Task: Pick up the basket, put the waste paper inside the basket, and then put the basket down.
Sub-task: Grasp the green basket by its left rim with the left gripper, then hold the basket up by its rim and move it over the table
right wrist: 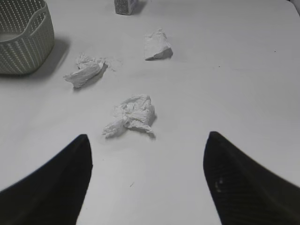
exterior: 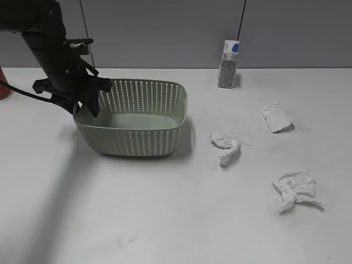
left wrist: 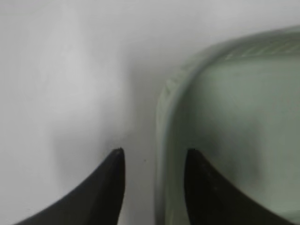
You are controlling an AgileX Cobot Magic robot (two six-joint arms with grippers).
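The left gripper (left wrist: pixel 153 159) straddles the basket's (exterior: pixel 140 118) left rim, one finger outside the wall and one inside, parted, with a gap between the outer finger and the wall. The basket sits on the white table (exterior: pixel 165 220), left of centre. The right gripper (right wrist: pixel 147 145) hangs wide open above the table, empty. Ahead of it lie three wads of waste paper: the nearest wad (right wrist: pixel 132 114), another (right wrist: pixel 86 71) nearer the basket, and a third (right wrist: pixel 157 45) near a small carton (exterior: pixel 228 64).
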